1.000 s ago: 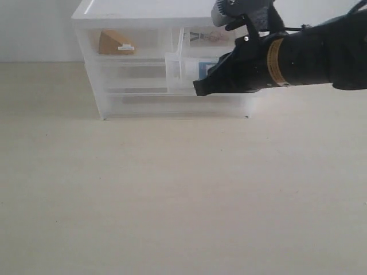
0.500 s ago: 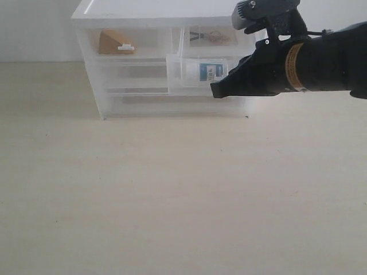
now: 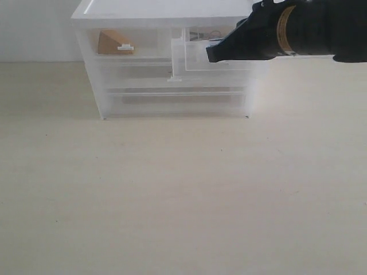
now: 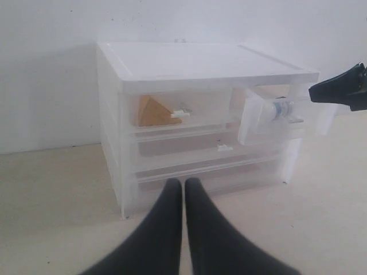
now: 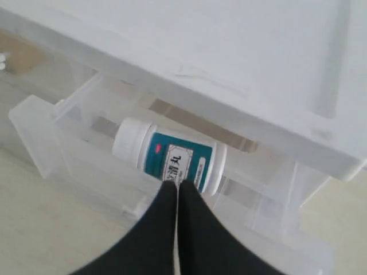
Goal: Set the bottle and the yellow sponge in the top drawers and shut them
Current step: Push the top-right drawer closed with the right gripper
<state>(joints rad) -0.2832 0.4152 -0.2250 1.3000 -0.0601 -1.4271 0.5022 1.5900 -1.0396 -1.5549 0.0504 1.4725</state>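
Observation:
The yellow sponge shows orange-tan inside the top left drawer, which is pushed in. The top right drawer stands pulled out. Inside it the white bottle with the teal label lies on its side. My right gripper is shut and empty, its tips just in front of the open drawer. The arm hides the bottle in the exterior view. My left gripper is shut and empty, in front of the chest.
The white-framed chest stands against a white wall at the back of the beige table. Two full-width drawers below the top ones are pushed in. The left arm is outside the exterior view.
My right gripper has risen and drawn back to the right. The open drawer's front now sits higher, and the bottle's label no longer shows through it in the exterior view.

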